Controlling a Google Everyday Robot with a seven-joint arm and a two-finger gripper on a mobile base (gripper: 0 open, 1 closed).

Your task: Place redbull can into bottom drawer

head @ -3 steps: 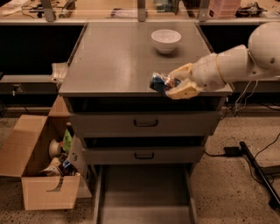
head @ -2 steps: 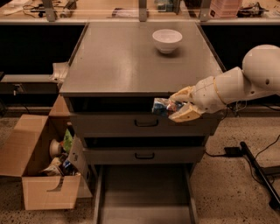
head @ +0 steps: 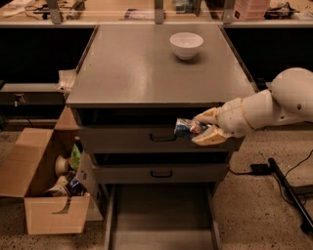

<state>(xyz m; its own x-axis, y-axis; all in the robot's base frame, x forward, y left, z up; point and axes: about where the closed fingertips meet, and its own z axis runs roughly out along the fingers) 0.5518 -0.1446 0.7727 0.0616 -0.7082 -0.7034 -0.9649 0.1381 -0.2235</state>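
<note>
Speckled floor [head: 259, 215]; cardboard box [head: 29, 171]; cluttered bench [head: 110, 7] behind

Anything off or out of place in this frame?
Nothing spilled or damaged. The redbull can lies sideways in the gripper, in front of the top drawer, above the open bottom drawer. A cardboard box left of the cabinet holds jumbled items.

Cream claw [head: 201, 130] is clamped on the slim blue-and-silver redbull can [head: 184, 128], right in front of the top grey drawer [head: 127, 139]. Shallow grey metal bottom drawer [head: 161, 217] sits open below.
</note>
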